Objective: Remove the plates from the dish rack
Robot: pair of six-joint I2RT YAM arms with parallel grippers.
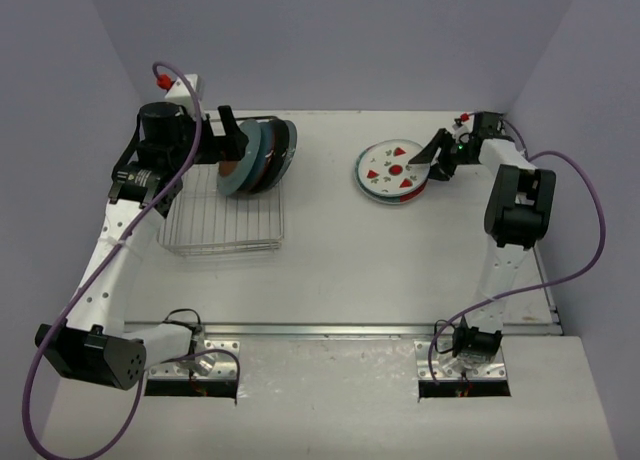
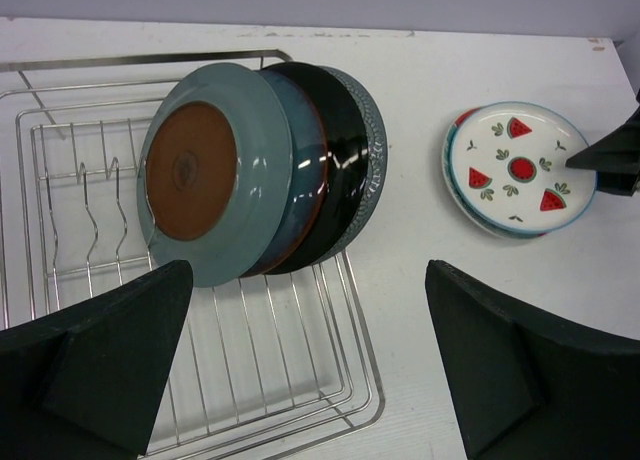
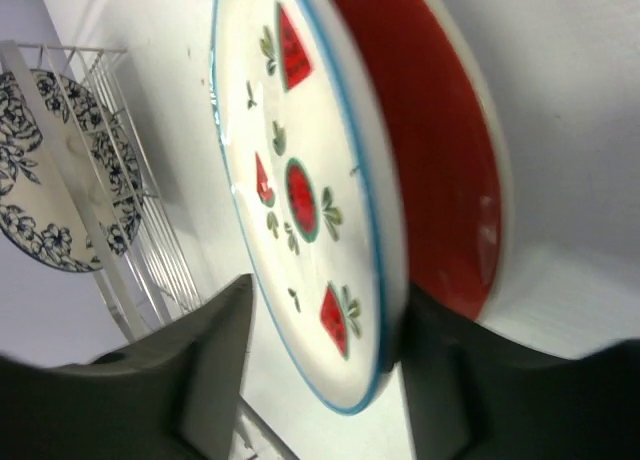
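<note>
From above, the silver wire dish rack [image 1: 220, 225] sits at ten o'clock, four round plates [image 2: 200, 170] standing at its far end. At one o'clock the white round plate with red watermelon slices [image 1: 392, 168] lies on a red plate [image 3: 440, 180]. The right gripper [image 1: 420, 162] straddles its rim, jaws slack. The left gripper [image 2: 308, 275] gapes wide above the rack. A crooked retreat could snag the rim and drag the plate off.

top external: high over the near edge, looking down on the whole table [image 1: 340, 270] | left wrist: above the dish rack [image 2: 250, 380], facing down, mid-range | right wrist: tilted, very close to the watermelon plate [image 3: 300, 200] | shared: rack and watermelon plate in all three
</note>
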